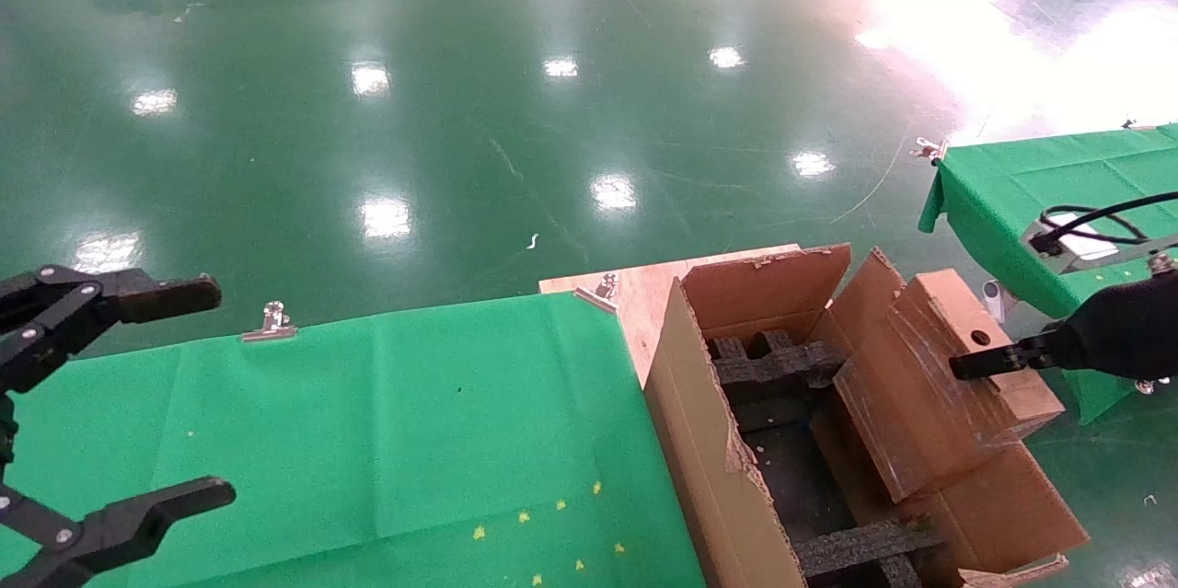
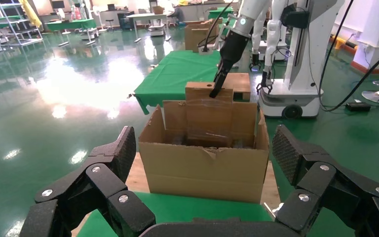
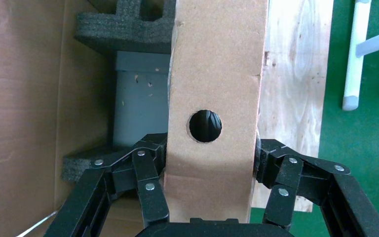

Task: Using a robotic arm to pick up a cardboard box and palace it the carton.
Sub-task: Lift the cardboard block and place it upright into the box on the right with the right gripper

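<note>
The large torn carton (image 1: 709, 441) stands open at the right end of the green table, with black foam inserts (image 1: 782, 367) inside. My right gripper (image 1: 966, 365) is shut on the small cardboard box (image 1: 929, 395), gripping its holed narrow side. The box is tilted, its lower end inside the carton along the right wall. The right wrist view shows the fingers (image 3: 150, 168) clamped on both faces of the box (image 3: 212, 74) just below the round hole. My left gripper (image 1: 198, 395) is open and empty over the table's left end.
A green cloth table (image 1: 368, 422) with metal clips (image 1: 270, 323) lies left of the carton. The carton sits on a bare wooden board (image 1: 644, 289). A second green table (image 1: 1040, 174) stands at the right. A shiny green floor lies beyond.
</note>
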Controlling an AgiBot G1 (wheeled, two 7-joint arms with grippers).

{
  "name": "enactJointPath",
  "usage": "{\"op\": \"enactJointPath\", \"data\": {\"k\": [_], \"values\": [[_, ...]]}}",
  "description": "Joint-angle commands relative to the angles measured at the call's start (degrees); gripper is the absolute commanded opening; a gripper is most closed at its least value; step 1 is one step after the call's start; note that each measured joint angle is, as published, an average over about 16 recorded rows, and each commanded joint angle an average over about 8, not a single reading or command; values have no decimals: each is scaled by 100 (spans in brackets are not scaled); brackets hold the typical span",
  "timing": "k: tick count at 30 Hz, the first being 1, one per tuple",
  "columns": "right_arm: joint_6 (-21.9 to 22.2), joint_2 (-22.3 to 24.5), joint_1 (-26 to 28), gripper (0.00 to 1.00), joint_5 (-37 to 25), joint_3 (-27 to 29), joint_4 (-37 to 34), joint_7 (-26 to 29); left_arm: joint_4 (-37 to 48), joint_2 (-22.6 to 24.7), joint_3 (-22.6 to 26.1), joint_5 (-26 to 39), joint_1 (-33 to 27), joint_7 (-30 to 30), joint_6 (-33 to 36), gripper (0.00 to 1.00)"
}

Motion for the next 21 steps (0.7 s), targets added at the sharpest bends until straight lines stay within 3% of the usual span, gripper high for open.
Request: {"op": "enactJointPath", "data": {"k": [1,21], "values": [[69,-8,-95,0,42,-11,13,52,0,0,0,0,0,0,0,100],[873,-643,-1132,0,517,-8,-653,-374,0,-1,1,-1,0,1,-1,100]]}}
